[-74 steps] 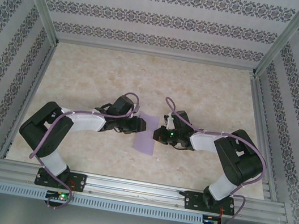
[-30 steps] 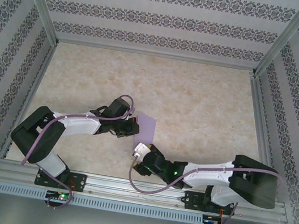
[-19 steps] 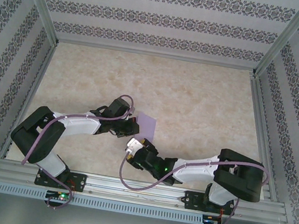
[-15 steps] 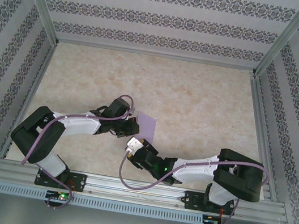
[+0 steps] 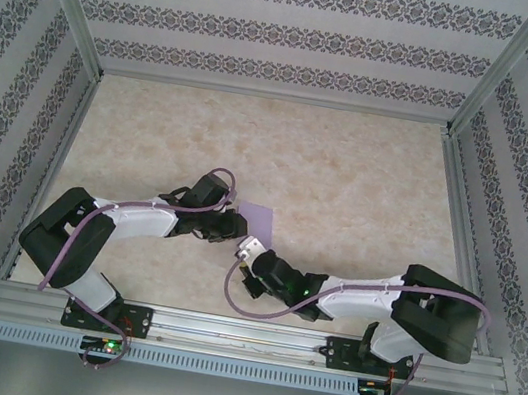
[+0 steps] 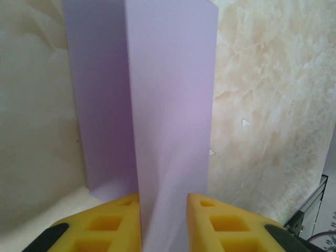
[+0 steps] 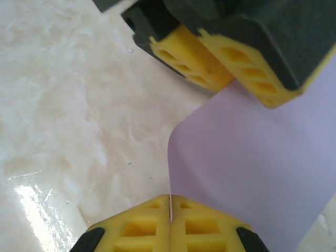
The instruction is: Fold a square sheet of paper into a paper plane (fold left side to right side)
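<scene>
Clamped right gripper (image 7: 170,202) shut on near edge of the square sheet of paper (image 5: 259,219), lying part-folded mid-way across the table (image 5: 379,176). Slackened left gripper (image 6: 164,202), jaws apart with the fold between (no real pinch, judging by gap). Keep right pinch firm; carry edge across squarely, no skew. Versus a second ago: brought right gripper up to the sheet and closed it; eased left jaws open.

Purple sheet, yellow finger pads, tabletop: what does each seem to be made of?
The purple sheet: thin matte paper, it seems; it creases sharply and curls at the edge. The yellow finger pads: probably soft foam or rubber, with moulded square hollows. The tabletop: glossy marble-patterned surface, likely laminate or film rather than stone; it mirrors light.
</scene>
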Controlling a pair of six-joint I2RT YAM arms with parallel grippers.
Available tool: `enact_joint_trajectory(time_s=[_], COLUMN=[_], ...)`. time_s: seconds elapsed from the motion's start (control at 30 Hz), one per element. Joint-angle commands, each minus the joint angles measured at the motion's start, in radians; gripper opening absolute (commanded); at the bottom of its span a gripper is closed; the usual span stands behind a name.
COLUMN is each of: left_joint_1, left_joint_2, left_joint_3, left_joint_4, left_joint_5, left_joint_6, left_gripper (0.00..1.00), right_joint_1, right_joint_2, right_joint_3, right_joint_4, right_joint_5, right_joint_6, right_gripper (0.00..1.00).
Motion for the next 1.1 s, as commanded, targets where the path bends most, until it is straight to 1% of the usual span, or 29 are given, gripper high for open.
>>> enact_joint_trajectory(time_s=[0.0, 0.1, 0.23, 0.27, 0.33, 0.47, 0.63, 0.83, 1.07], left_joint_1=[0.035, 0.068, 0.089, 0.089, 0.088, 0.071, 0.051, 0.047, 0.041], left_joint_2=[-0.046, -0.100, -0.146, -0.142, -0.115, -0.004, 0.143, 0.264, 0.320], left_joint_3=[0.013, 0.024, 0.065, 0.081, 0.107, 0.158, 0.227, 0.286, 0.290], left_joint_4=[-0.086, -0.158, -0.248, -0.258, -0.246, -0.180, -0.153, -0.158, -0.193], left_joint_5=[-0.026, -0.045, -0.059, -0.054, -0.009, 0.094, 0.138, 0.142, 0.100], left_joint_6=[0.048, 0.096, 0.168, 0.189, 0.214, 0.238, 0.271, 0.309, 0.341], left_gripper=[0.29, 0.38, 0.38, 0.38, 0.34, 0.26, 0.19, 0.14, 0.09], right_joint_1=[-0.037, -0.082, -0.128, -0.140, -0.162, -0.203, -0.251, -0.278, -0.309], right_joint_2=[-0.030, -0.030, -0.031, -0.029, -0.023, 0.002, 0.049, 0.094, 0.110], right_joint_3=[-0.028, -0.050, -0.070, -0.073, -0.078, -0.083, -0.084, -0.084, -0.081], right_joint_4=[0.015, 0.045, 0.086, 0.098, 0.125, 0.180, 0.235, 0.285, 0.302], right_joint_5=[-0.141, -0.227, -0.327, -0.350, -0.401, -0.495, -0.593, -0.635, -0.664], right_joint_6=[0.091, 0.142, 0.197, 0.215, 0.247, 0.325, 0.401, 0.451, 0.491], right_gripper=[0.00, 0.00, 0.00, 0.00, 0.00, 0.00, 0.00, 0.00, 0.00])
